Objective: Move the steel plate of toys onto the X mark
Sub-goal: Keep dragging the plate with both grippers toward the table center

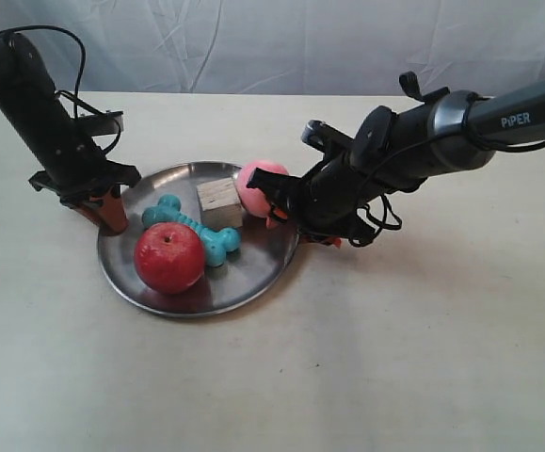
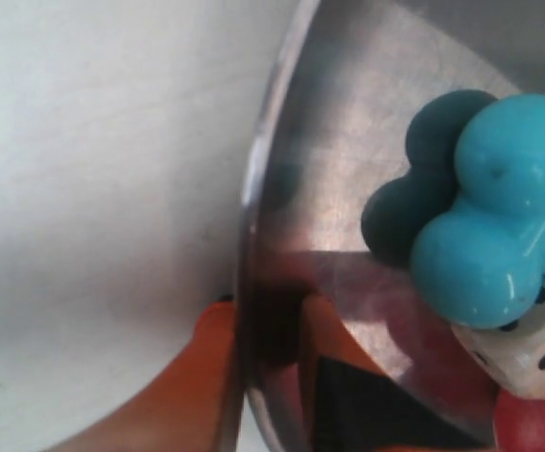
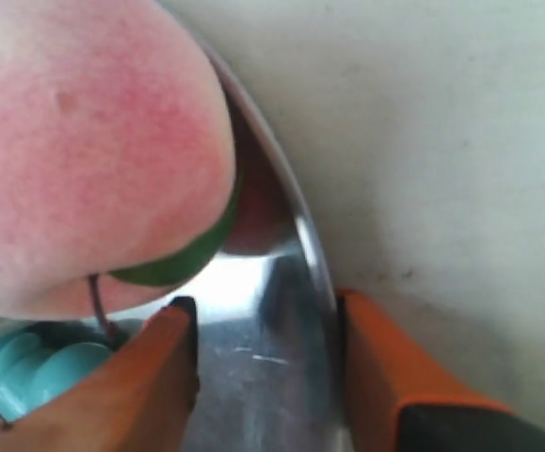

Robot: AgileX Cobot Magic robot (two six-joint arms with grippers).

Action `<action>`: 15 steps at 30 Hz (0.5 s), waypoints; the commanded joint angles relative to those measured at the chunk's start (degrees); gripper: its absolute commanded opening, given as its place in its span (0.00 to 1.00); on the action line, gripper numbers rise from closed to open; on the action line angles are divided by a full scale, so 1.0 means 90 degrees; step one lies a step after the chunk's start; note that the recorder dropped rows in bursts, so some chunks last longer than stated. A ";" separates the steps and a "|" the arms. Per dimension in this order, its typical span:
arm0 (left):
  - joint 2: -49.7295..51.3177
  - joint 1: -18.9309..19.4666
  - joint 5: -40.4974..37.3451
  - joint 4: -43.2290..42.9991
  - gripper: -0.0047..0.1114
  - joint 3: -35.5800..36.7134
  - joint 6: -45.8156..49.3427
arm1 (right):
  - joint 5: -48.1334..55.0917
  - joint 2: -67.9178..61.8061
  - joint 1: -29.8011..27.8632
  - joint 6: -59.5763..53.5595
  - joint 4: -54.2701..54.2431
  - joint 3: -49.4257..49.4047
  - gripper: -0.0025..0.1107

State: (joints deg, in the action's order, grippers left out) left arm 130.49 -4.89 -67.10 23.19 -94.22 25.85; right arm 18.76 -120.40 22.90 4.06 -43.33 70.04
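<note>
The steel plate (image 1: 246, 271) lies mid-table, carrying the red apple (image 1: 169, 257), turquoise bone (image 1: 192, 229), wooden block (image 1: 219, 202) and pink peach (image 1: 261, 186). The white die (image 2: 536, 350) shows only in the left wrist view, beside the bone (image 2: 488, 226). My left gripper (image 2: 267, 311), on the arm at the exterior view's left (image 1: 103, 209), is closing on the plate's rim (image 2: 246, 217). The right gripper (image 3: 264, 306), seen in the exterior view (image 1: 296, 226), is open. Its fingers straddle the rim (image 3: 314, 273) next to the peach (image 3: 84, 141). No X mark shows.
The pale table (image 1: 394, 358) stretches out in front of and to either side of the plate. A wrinkled white backdrop (image 1: 281, 42) closes off the far edge. Cables hang from both arms.
</note>
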 commanded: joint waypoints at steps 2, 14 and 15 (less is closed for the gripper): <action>0.0011 -0.0229 -0.0318 0.0721 0.05 0.0049 0.0067 | 0.0136 0.0068 0.0064 0.0033 -0.0164 0.0121 0.52; -0.0001 -0.0218 -0.0318 0.0358 0.44 -0.0111 -0.0042 | 0.0379 0.0068 0.0064 0.0033 0.0077 0.0121 0.52; -0.0001 -0.0218 -0.0318 0.0296 0.45 -0.0135 -0.0042 | 0.0400 0.0068 0.0064 0.0033 0.0109 0.0121 0.52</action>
State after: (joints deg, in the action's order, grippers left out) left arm 130.49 -5.87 -68.96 23.68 -94.73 25.60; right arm 20.52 -120.29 22.90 4.06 -41.96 70.59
